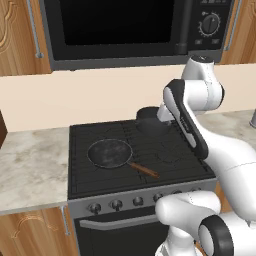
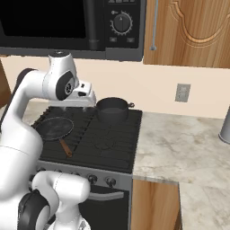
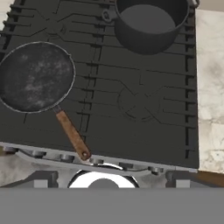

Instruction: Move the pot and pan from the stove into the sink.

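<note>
Gripper (image 2: 83, 99) seen high over stove (image 3: 144, 131), fingers apart, nothing held. Pot (image 3: 151, 22) lies upper right of frame; pan (image 3: 35, 76) left, handle toward bottom.

Your arm rises from its base, bends at the elbow, and reaches forward with the wrist turned down. Your hand (image 2: 81, 99) hangs in the air, jaws spread wide, gripping nothing at all.
</note>
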